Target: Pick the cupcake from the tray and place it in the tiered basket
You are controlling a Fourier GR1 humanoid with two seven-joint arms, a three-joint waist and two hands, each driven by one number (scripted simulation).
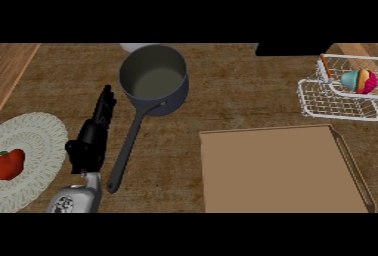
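The robot's left hand stands at the lower left of the desk, fingers straight and together, pointing away from the body and holding nothing; the right hand is out of view. Just beside the hand runs the long handle of a dark saucepan, whose bowl sits further up the desk; to the hand's other side lies a pale woven plate carrying a red piece of food. Well apart, at lower right, is the brown tray, with no cupcake on it; the cupcake sits in the upper tier of the white wire tiered basket at the far right, so the placing looks done. The risks from here seem small: the cupcake appears tipped on its side near the tier's rim and might roll if the basket were jogged; a sideways move of the left hand could catch the saucepan handle and swing the pan. Count: one hand in view, one cupcake, one tray, one basket of two tiers, one saucepan, one plate, one red item.
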